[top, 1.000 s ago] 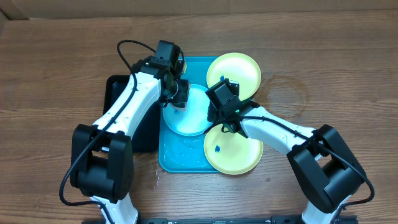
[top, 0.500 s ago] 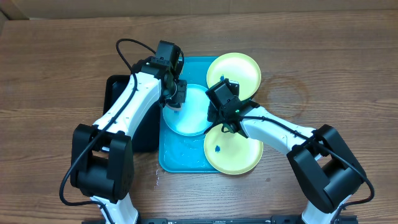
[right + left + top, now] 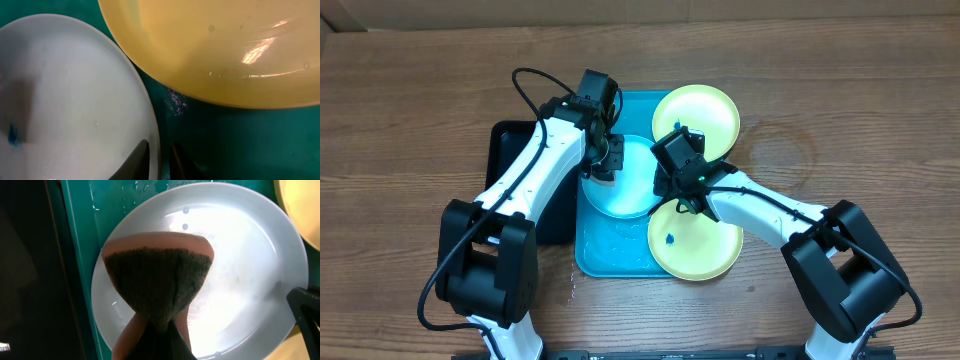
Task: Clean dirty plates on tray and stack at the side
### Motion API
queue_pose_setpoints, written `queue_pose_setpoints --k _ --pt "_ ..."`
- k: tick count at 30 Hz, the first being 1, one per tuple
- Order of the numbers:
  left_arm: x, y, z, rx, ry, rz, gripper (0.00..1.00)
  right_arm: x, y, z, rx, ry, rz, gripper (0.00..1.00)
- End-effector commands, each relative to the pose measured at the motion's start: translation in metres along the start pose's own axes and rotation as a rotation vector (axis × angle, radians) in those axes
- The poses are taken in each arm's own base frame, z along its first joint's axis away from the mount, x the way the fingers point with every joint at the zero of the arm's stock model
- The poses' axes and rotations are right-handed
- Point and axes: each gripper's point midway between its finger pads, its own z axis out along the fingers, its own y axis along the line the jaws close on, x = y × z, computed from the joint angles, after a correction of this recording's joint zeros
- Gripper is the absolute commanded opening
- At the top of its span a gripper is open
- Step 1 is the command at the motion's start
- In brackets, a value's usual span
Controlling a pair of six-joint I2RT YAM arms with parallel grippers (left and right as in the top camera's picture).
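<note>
The light cyan plate [image 3: 630, 190] lies on the turquoise tray [image 3: 610, 258]; it looks white in the left wrist view [image 3: 250, 255] and in the right wrist view [image 3: 75, 95]. My left gripper [image 3: 601, 163] is shut on an orange sponge [image 3: 157, 272], whose dark scrub face is turned up over the plate's left half. My right gripper [image 3: 667, 187] is nearly shut on the plate's right rim, one finger on each side [image 3: 160, 160]. One pale yellow-green plate [image 3: 696, 115] sits at the tray's far right corner, and another [image 3: 700, 245], with blue specks, at its near right. A blue speck [image 3: 12, 135] shows on the cyan plate.
A black tray [image 3: 505, 150] lies to the left of the turquoise tray, under my left arm. Water drops and blue smears [image 3: 620, 245] lie on the turquoise tray's floor. Brown wooden table [image 3: 860, 120] surrounds both trays.
My left gripper has shifted slightly towards me with the sponge over the cyan plate. The right arm and the plates have not moved.
</note>
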Motion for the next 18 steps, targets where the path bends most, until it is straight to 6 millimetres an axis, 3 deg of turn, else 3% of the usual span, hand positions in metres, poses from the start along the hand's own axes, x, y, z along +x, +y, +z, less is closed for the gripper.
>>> queue_pose_setpoints --k 1,18 --pt "-0.0017 -0.001 -0.0025 -0.007 -0.008 -0.042 0.04 -0.0012 -0.0022 0.0029 0.008 -0.005 0.003 0.16" --pt "0.0049 0.0002 0.0014 -0.012 0.013 -0.1 0.04 0.0041 -0.0009 0.0075 -0.002 0.019 0.002 0.12"
